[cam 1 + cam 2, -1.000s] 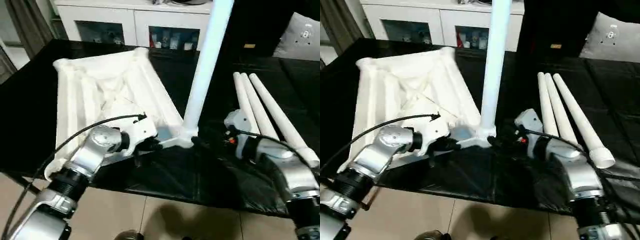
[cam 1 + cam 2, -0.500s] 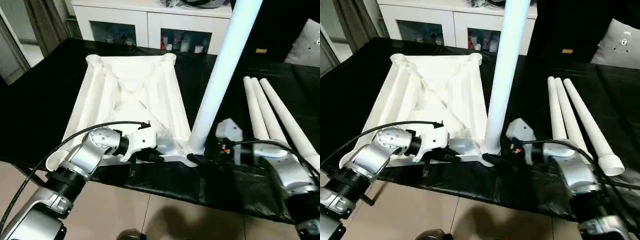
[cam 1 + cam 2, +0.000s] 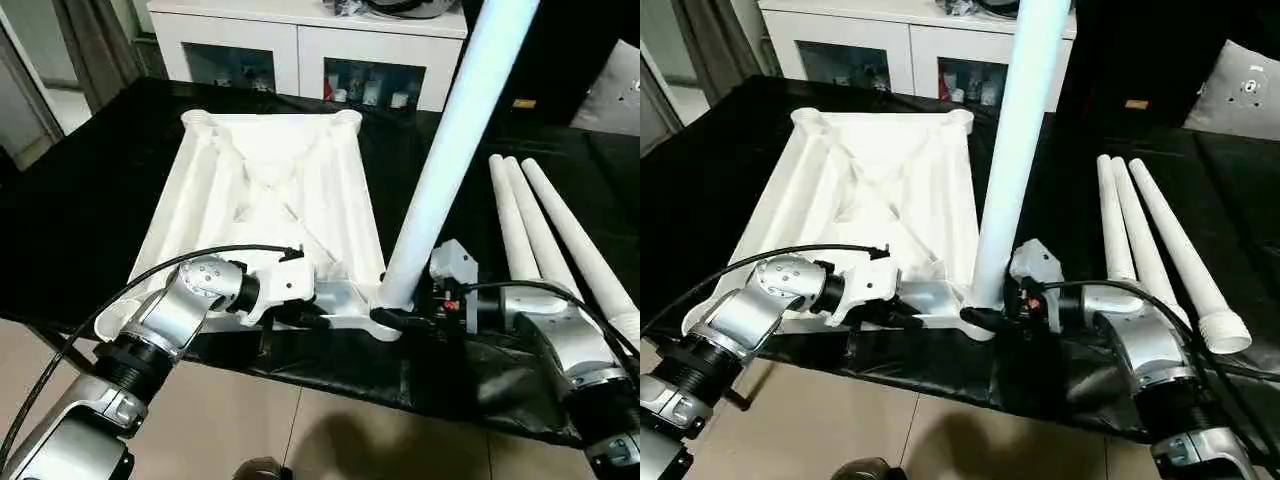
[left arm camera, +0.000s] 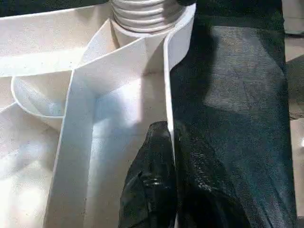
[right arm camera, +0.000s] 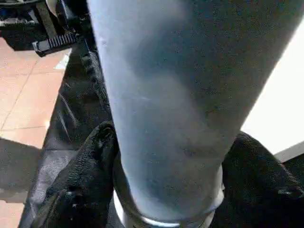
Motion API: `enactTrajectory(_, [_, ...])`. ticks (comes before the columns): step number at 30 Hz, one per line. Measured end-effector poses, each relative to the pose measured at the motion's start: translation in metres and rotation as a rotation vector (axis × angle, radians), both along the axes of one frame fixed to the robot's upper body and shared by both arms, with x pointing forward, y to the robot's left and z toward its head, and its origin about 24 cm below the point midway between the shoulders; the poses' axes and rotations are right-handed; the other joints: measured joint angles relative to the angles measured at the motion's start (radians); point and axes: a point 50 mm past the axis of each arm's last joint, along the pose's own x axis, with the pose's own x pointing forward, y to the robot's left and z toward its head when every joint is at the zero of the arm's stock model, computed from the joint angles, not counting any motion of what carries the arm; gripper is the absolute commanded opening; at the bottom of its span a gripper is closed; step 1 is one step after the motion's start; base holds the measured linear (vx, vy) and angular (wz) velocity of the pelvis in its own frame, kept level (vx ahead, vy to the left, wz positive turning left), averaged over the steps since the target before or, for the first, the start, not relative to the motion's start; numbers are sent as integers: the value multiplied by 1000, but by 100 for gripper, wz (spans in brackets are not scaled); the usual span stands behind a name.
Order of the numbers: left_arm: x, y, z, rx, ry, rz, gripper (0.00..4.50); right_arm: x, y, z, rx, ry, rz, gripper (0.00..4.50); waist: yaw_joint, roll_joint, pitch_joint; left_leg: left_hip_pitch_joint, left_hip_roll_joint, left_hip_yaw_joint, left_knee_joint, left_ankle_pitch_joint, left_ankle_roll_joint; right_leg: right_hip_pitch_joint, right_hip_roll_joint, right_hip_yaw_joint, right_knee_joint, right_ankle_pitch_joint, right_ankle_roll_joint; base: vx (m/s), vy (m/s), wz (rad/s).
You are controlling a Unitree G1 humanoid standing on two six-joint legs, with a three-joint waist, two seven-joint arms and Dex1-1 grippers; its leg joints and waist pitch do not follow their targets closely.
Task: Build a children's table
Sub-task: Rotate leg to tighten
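Table top lies upside down on the black bench, ribs up, near edge at the bench's front. One leg stands in the near right corner socket, leaning a bit; whether it is fully seated cannot be told. Three legs lie side by side on the bench, right of the top, not touching it. So roughly a quarter done at best: three sockets empty, then the flip.

Left tool pinches the top's thin near rim wall, one black finger on each side, just beside the filled socket. Right tool clamps the leg's base, fingers on either side of it, right above the socket collar.

Top: white moulded plastic, rectangular, diagonal ribs crossing at the centre, raised walls, round sockets at the corners. Smooth, slightly glossy. In the left wrist view the socket shows stacked ridges like a thread, so the leg likely screws in.

Legs: long white tubes, tapered, smooth, with a ringed collar at the wide end. Bench cover: black cloth, wrinkled near the front. White cabinet with glass doors stands behind.
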Motion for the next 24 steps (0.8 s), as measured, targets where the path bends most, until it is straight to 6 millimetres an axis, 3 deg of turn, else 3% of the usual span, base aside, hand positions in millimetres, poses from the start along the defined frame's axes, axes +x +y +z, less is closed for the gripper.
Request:
enactTrajectory(9, [-3,0,-4,-31,69,58,0,-4,4,-9,76,77,-62,265,-5,2,-5,5,1,0,3,-1,-2,3,0,0,6,-1,1,0,0,0])
enactTrajectory(12, [-3,-2,-9,-54,94,145,0,-1,11,-13,82,82,-139,265,-16,3,-6,15,1,0,2,-1,-2,12,0,1,5,-4,6,0,0,0])
enactTrajectory(14, [1,-12,-12,-90,106,268,0,8,12,-17,96,76,-303,265,-37,3,-6,22,1,0,3,0,-3,18,0,1,5,-4,6,0,0,0])
enactTrajectory(19, [8,-49,-16,-170,129,550,0,37,18,-18,104,68,-663,264,-77,7,-7,20,1,0,2,0,-4,18,-1,-2,-3,-4,6,0,0,0])
enactTrajectory(23, [10,-57,-15,-165,88,594,0,43,23,-17,80,32,-740,264,-79,7,-8,18,1,0,1,0,-4,18,-1,-2,-3,-3,6,0,0,0])
enactTrajectory(24, [11,-58,-14,-164,83,596,0,44,24,-17,75,19,-748,299,-79,8,-8,19,1,0,1,0,-3,18,-1,-2,-3,-3,6,0,0,0])
